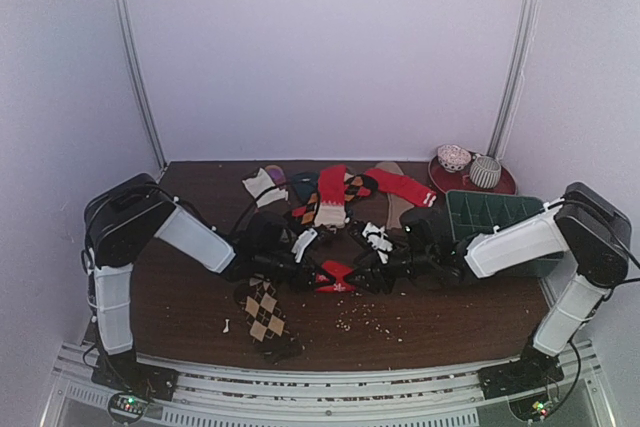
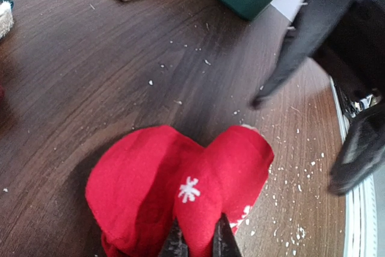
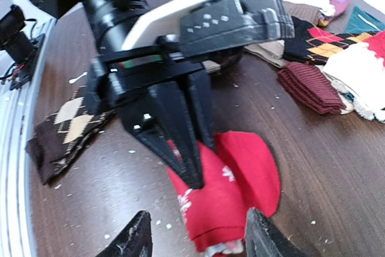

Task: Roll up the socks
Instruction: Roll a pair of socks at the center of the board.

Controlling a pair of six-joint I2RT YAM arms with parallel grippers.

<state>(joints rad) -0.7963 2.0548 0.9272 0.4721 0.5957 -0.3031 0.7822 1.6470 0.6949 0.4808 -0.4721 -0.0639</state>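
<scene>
Red sock (image 3: 240, 185) sits mid-table, bunched up. Our left gripper (image 2: 198, 242) pinches it shut tight. Our right gripper (image 3: 198, 239) hangs open just beside. We should hold pinch firm, tuck loose end slowly. Brown argyle sock (image 1: 262, 312) lies near front.

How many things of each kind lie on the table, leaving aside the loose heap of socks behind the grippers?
Red sock: 1
Brown argyle sock: 1
Green box: 1
Red plate: 1
Patterned balls on the plate: 2
Total: 6
</scene>
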